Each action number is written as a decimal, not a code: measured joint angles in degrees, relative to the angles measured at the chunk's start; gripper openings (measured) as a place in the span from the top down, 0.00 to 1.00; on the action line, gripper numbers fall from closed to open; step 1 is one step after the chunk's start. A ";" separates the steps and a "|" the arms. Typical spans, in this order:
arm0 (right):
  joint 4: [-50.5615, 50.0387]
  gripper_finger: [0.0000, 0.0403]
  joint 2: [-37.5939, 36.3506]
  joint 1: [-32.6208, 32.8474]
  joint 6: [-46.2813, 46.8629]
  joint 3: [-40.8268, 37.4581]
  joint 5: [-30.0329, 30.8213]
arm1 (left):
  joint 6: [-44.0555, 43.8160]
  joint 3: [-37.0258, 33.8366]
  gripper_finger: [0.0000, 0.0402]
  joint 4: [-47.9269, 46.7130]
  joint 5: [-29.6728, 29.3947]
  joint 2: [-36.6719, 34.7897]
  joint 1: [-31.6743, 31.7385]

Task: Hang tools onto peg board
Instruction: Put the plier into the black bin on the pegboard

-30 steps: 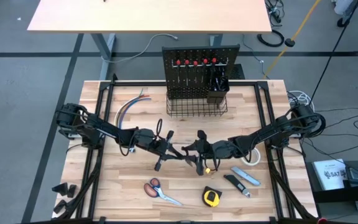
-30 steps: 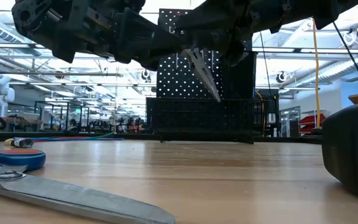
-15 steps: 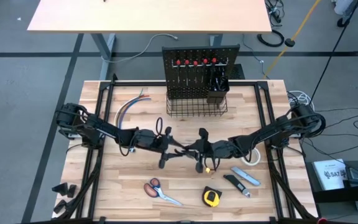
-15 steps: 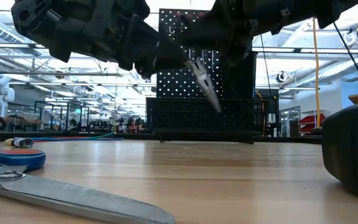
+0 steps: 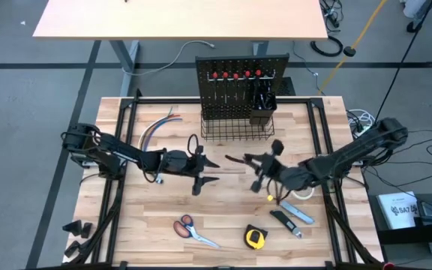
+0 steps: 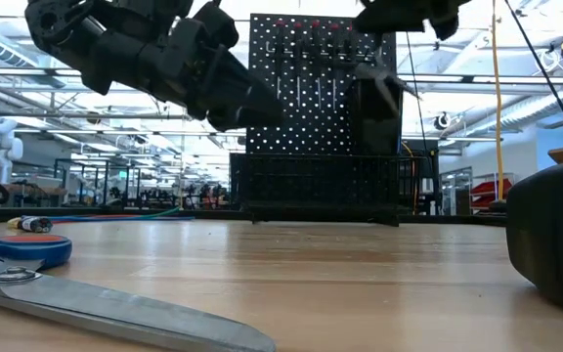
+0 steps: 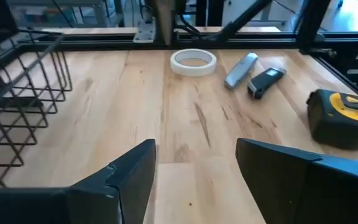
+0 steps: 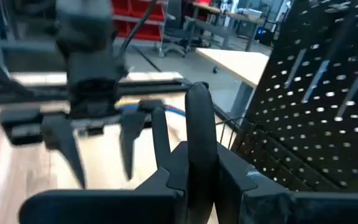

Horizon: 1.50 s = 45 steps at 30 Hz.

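High view has your right gripper [image 5: 259, 163] clamped on the dark handle of the pliers [image 5: 237, 159]. It's up off the bench [image 5: 163, 225] near the middle, in front of the peg board [image 5: 240, 90], with the handles pointing at the left arm. The left gripper [image 5: 210, 171] hangs just beside the handle ends, fingers apart and holding nothing.

My take: you're at the carry-to-the-board bit. Go up and over the wire basket [image 5: 235, 131], not through it. Pick a bare hook, since the upper row looks taken by red-handled tools. Square the handles to the panel before you ease in, and don't let go until the hook takes the weight.
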 joint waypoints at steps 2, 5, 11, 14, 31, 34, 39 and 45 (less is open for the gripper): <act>1.09 0.92 -3.20 -0.64 0.75 -1.77 -2.12 | 0.00 0.00 0.43 0.08 0.04 0.00 -0.12; 5.22 0.92 -5.73 -1.64 3.19 -5.00 -9.35 | 0.20 0.00 0.43 0.30 0.02 0.00 -0.09; 21.98 0.92 -2.01 -2.83 3.48 -11.45 -14.49 | 1.60 -0.04 0.43 7.69 6.22 0.02 -0.63; 29.35 0.92 0.87 -3.91 3.25 -12.41 -19.63 | 0.45 -0.04 0.43 9.40 3.94 0.02 -1.38; 41.63 0.92 10.27 -7.67 5.81 -12.32 -28.77 | 2.12 -0.04 0.56 10.14 5.74 0.52 -1.63; 42.04 0.92 10.50 -7.69 5.96 -12.32 -28.84 | 2.34 -0.04 0.70 9.49 6.08 0.52 -1.64; 42.20 0.92 10.49 -7.69 6.05 -12.32 -28.81 | 2.34 -0.04 0.96 8.48 6.56 0.52 -1.64; 41.98 0.92 10.47 -7.70 6.05 -12.32 -30.17 | 5.04 -0.04 0.99 9.27 13.42 0.54 -1.66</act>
